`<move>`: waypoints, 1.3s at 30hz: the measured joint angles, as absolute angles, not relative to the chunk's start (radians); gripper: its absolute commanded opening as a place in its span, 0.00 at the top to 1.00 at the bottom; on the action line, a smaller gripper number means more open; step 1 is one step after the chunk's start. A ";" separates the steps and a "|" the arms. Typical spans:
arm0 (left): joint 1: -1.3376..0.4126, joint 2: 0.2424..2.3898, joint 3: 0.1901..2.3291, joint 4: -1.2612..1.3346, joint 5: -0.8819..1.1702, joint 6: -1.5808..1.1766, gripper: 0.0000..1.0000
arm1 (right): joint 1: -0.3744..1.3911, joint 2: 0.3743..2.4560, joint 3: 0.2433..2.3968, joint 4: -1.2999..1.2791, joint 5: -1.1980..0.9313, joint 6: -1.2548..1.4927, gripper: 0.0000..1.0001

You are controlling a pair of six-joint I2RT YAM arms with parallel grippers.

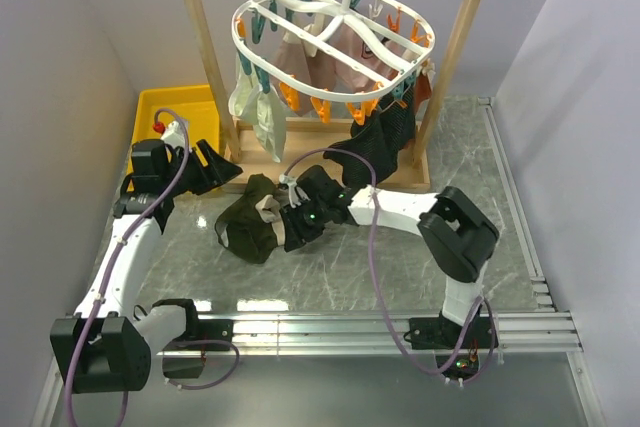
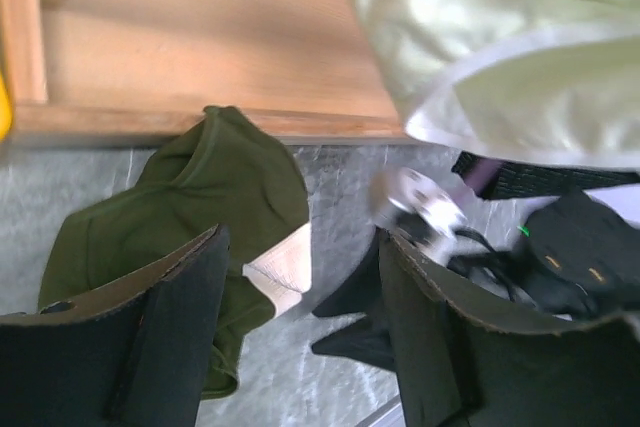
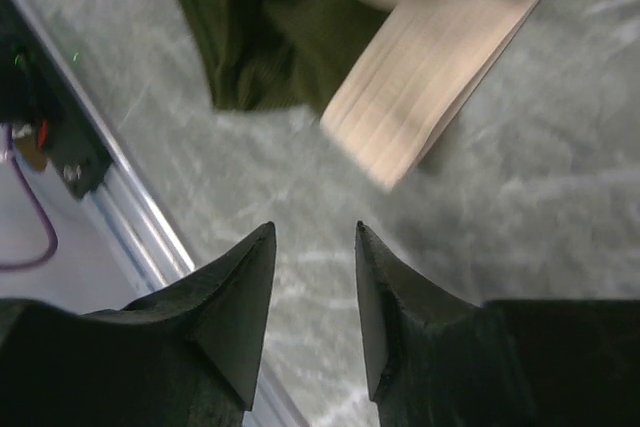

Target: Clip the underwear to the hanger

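The underwear [image 1: 248, 225], dark olive-green with a pale beige waistband [image 3: 430, 77], lies crumpled on the table in front of the wooden frame's base. High on the frame's rail hangs the hanger [image 1: 330, 35], a white oval ring with orange and teal clips. My left gripper [image 1: 215, 165] hovers open to the left of and above the underwear [image 2: 200, 197], with nothing between its fingers [image 2: 170, 327]. My right gripper [image 1: 292, 223] is low at the garment's right edge. It is open and empty, and the underwear [image 3: 270, 37] lies just beyond its fingertips [image 3: 262, 247].
A yellow bin [image 1: 180, 107] stands at the back left. Pale garments [image 1: 262, 112] and a black garment [image 1: 385, 137] hang from the hanger's clips. The wooden base [image 2: 200, 37] runs right behind the underwear. A metal rail [image 1: 380, 327] marks the near table edge.
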State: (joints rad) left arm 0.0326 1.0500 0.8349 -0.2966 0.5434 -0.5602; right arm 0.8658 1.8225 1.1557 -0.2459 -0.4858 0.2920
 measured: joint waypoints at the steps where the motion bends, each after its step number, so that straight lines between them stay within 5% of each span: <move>1: 0.033 1.050 0.842 -0.296 0.560 -0.540 0.33 | 0.866 1.845 1.172 -0.242 -0.482 0.301 0.53; 16: 0.035 1.050 0.849 -0.317 0.688 -0.360 0.27 | 0.864 2.019 1.323 -0.250 -0.438 0.390 0.38; 27: 0.036 1.017 0.851 -0.333 0.743 -0.308 0.27 | 0.863 1.963 1.279 -0.279 -0.379 0.399 0.38; 37: 0.036 1.033 0.851 -0.314 0.771 -0.291 0.27 | 0.863 1.954 1.275 -0.285 -0.387 0.396 0.43; 39: 0.036 1.046 0.855 -0.329 0.773 -0.260 0.27 | 0.863 1.986 1.301 -0.284 -0.400 0.393 0.56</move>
